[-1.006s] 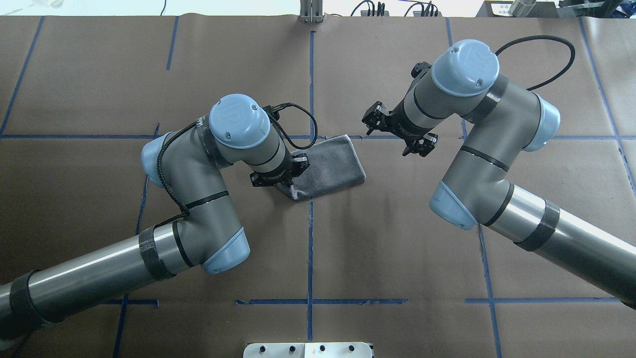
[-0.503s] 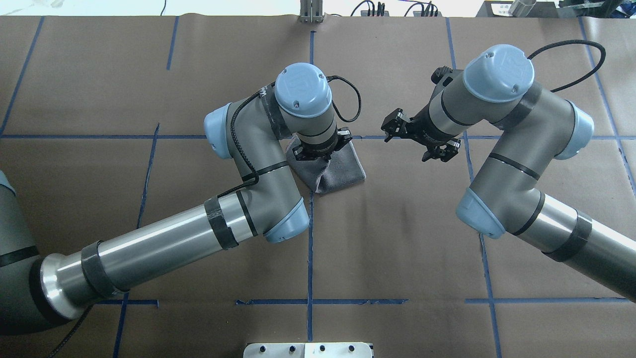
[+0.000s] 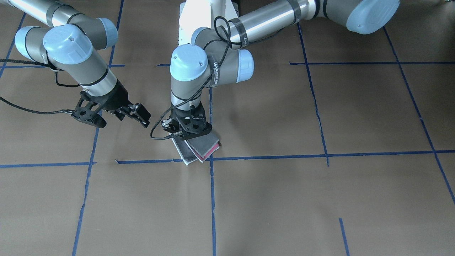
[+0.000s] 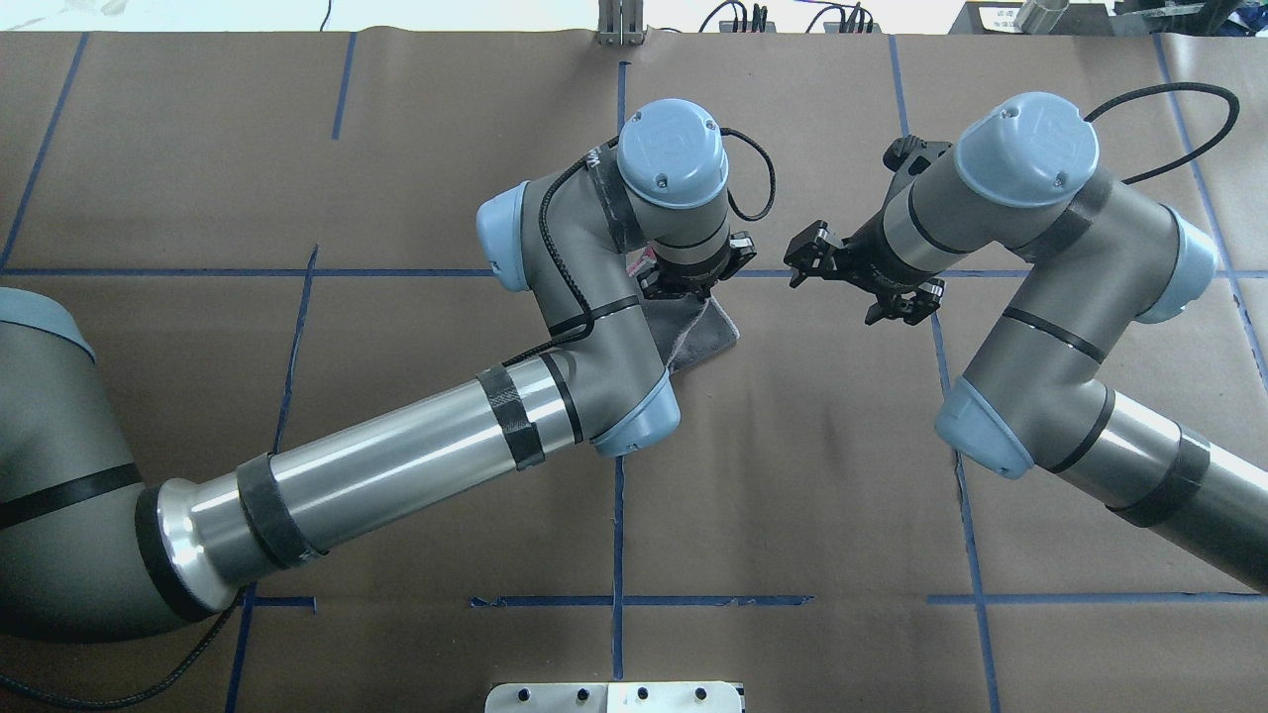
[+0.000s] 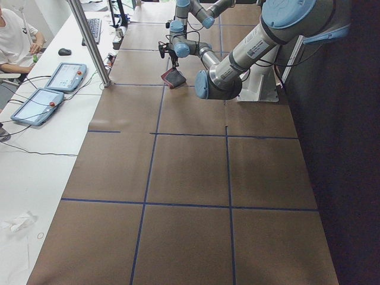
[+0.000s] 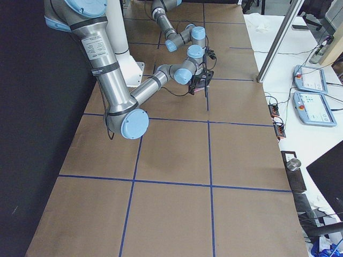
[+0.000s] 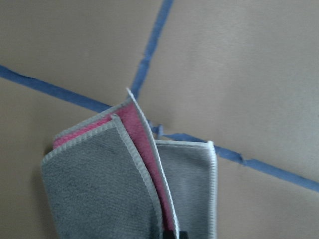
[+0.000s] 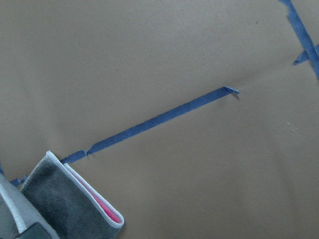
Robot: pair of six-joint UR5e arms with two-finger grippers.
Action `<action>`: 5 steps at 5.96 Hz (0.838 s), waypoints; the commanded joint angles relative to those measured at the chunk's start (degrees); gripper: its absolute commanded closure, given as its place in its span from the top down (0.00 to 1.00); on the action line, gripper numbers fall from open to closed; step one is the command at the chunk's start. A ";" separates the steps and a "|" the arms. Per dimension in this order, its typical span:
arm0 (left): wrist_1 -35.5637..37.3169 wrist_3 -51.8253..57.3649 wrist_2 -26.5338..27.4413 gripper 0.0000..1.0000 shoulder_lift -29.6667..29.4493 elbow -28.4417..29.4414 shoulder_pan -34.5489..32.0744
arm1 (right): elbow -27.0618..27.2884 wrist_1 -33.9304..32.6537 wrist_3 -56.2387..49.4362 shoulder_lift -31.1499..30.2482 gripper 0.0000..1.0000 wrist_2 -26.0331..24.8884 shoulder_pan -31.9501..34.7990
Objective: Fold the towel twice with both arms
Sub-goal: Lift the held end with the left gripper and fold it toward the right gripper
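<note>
The towel (image 3: 201,148) lies on the brown table where two blue tape lines cross, folded into layers, dark grey outside with a pink strip at the edge. My left gripper (image 3: 187,130) stands right over it, shut on its near edge. In the overhead view the left wrist (image 4: 693,277) hides most of the towel (image 4: 715,339). The left wrist view shows grey and pink layers (image 7: 99,174) with pale stitched edging. My right gripper (image 3: 114,116) hovers open and empty beside the towel, apart from it. The right wrist view shows the towel's corner (image 8: 65,199) at the lower left.
Blue tape lines (image 4: 618,515) divide the brown paper table cover into squares. A metal bracket (image 4: 614,696) sits at the near edge and a post (image 4: 621,25) at the far edge. Tablets (image 5: 50,89) and a seated person (image 5: 15,41) are at a side table.
My left arm has swung right and away from the robot, carrying the towel's edge over the rest, so the towel is narrower and bunched. My right gripper has drifted slightly right, still open.
</note>
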 commanded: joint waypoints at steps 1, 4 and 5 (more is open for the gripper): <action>-2.08 0.06 -0.09 0.00 -1.28 3.03 1.20 | 0.10 -0.09 -0.06 -0.09 1.00 0.01 0.17; -3.56 0.06 0.00 0.98 -1.98 3.39 1.74 | 0.10 -0.09 -0.06 0.00 1.00 0.01 0.53; -4.45 0.06 0.00 1.00 -1.98 3.47 1.56 | 0.10 -0.09 -0.06 0.00 1.00 0.10 0.70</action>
